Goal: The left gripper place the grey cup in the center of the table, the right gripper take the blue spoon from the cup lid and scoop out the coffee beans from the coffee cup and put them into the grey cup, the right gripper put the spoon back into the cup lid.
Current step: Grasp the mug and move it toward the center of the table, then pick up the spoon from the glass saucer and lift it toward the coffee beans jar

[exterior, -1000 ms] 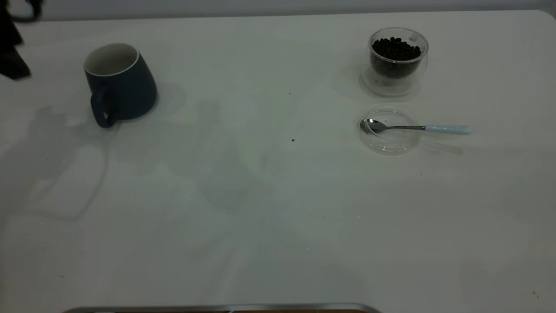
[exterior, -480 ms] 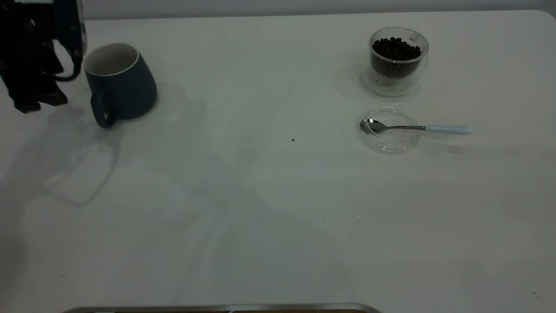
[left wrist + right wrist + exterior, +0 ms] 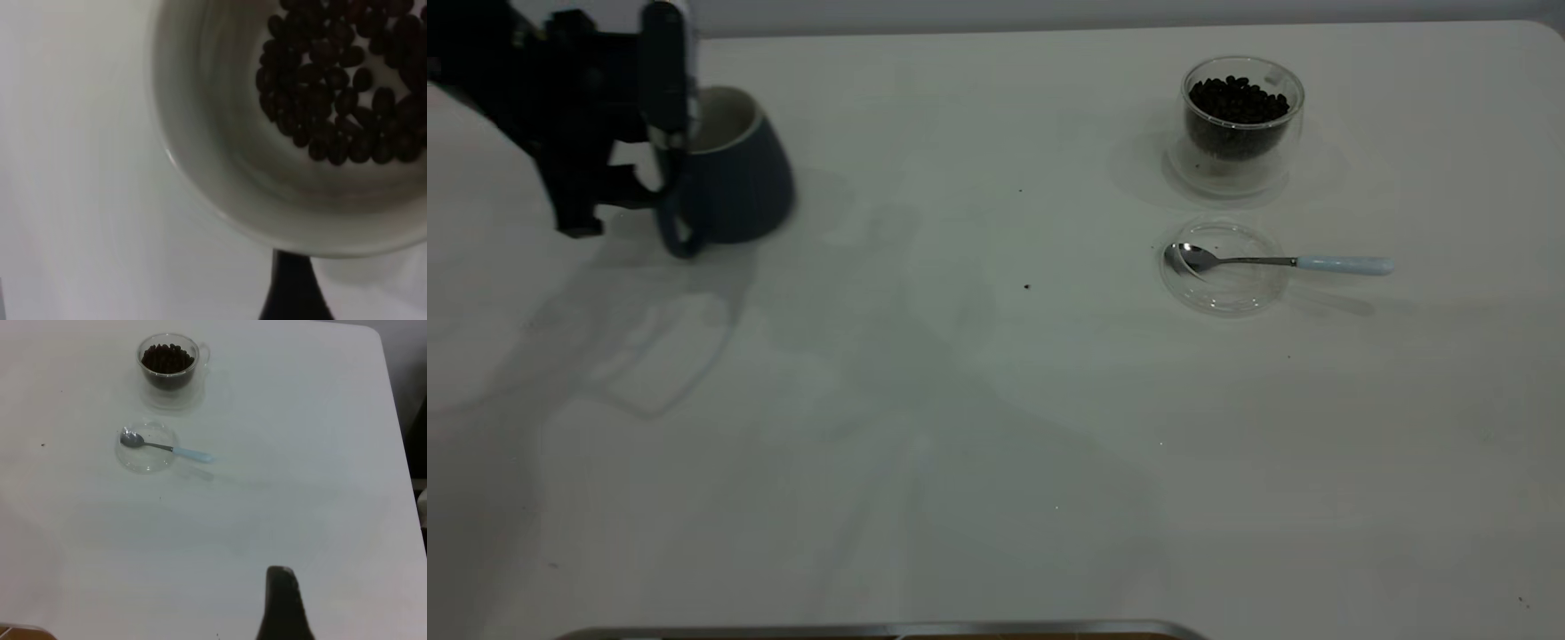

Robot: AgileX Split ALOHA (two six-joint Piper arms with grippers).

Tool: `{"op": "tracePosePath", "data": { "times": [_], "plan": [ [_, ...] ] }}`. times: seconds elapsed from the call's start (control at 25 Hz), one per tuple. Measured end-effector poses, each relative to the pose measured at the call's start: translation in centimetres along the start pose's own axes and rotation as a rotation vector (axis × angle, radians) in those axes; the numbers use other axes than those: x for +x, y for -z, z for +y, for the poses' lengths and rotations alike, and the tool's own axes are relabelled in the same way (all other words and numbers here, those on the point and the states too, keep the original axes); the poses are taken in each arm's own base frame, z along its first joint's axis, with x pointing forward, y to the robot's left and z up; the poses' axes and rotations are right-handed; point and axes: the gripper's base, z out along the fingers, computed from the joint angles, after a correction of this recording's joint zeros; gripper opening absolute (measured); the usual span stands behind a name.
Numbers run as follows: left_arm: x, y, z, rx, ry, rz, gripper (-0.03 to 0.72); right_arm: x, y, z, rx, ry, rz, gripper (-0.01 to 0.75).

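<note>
The grey cup (image 3: pixel 734 191), dark outside and white inside, stands upright at the far left of the table with its handle toward the front. My left gripper (image 3: pixel 663 142) is at the cup's left rim and shut on it. In the left wrist view the cup (image 3: pixel 220 167) fills the frame with coffee beans (image 3: pixel 333 87) in it, and one finger (image 3: pixel 293 290) shows just outside the rim. The blue-handled spoon (image 3: pixel 1280 261) lies with its bowl in the clear cup lid (image 3: pixel 1224 289). The glass coffee cup (image 3: pixel 1240 111) of beans stands behind the lid. The right wrist view shows one finger (image 3: pixel 283 603) of my right gripper, far from the spoon (image 3: pixel 163 447).
The white table (image 3: pixel 978 400) carries a few stray specks (image 3: pixel 1026 286) near its middle. Its right edge (image 3: pixel 393 420) shows in the right wrist view. A metal strip (image 3: pixel 889 629) runs along the front edge.
My left gripper has come in from the far left to the cup's rim. The cup has shifted a short way to the right with it. Spoon, lid and coffee cup have not moved.
</note>
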Motion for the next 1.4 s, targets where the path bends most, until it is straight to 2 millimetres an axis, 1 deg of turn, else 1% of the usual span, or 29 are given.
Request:
{"op": "tracePosePath", "data": {
  "times": [0.36, 0.48, 0.6, 0.72, 0.76, 0.84, 0.92, 1.08, 1.24, 1.32, 1.4],
  "plan": [
    [-8.1, 0.5, -2.0, 0.002, -0.024, -0.115, 0.567, 0.0, 0.0, 0.0, 0.0, 0.0, 0.0, 0.565],
    [-10.3, 0.8, -2.6, -0.02, -0.019, -0.16, 0.567, 0.0, 0.0, 0.0, 0.0, -0.001, 0.0, 0.565],
    [-12.1, 1.1, -3.0, -0.037, -0.002, -0.198, 0.567, 0.0, 0.0, 0.0, 0.0, -0.001, 0.0, 0.565],
    [-13.2, 1.4, -3.5, -0.029, 0.035, -0.214, 0.567, 0.0, 0.0, 0.0, 0.0, -0.001, 0.0, 0.565],
    [-13.4, 1.6, -3.5, -0.022, 0.058, -0.213, 0.567, 0.0, 0.0, 0.0, 0.0, -0.001, 0.0, 0.565],
    [-13.7, 2.8, -3.0, -0.008, 0.111, -0.211, 0.567, 0.0, 0.0, 0.0, 0.0, -0.001, 0.0, 0.565],
    [-13.9, 4.7, -2.0, 0.011, 0.18, -0.213, 0.567, 0.0, 0.0, 0.0, 0.0, 0.0, 0.0, 0.565],
    [-14.3, 11.1, 0.1, 0.084, 0.275, -0.24, 0.567, 0.0, 0.0, 0.0, 0.0, 0.0, 0.0, 0.565],
    [-14.1, 19.0, 1.0, 0.189, 0.399, -0.279, 0.567, 0.0, 0.0, 0.0, 0.0, 0.0, 0.0, 0.565],
    [-13.6, 23.2, 1.1, 0.223, 0.483, -0.295, 0.567, 0.0, 0.0, 0.0, 0.0, 0.0, 0.0, 0.565],
    [-12.9, 26.7, 0.9, 0.246, 0.562, -0.304, 0.567, 0.0, 0.0, 0.0, 0.0, 0.0, 0.0, 0.565]
  ]
}}
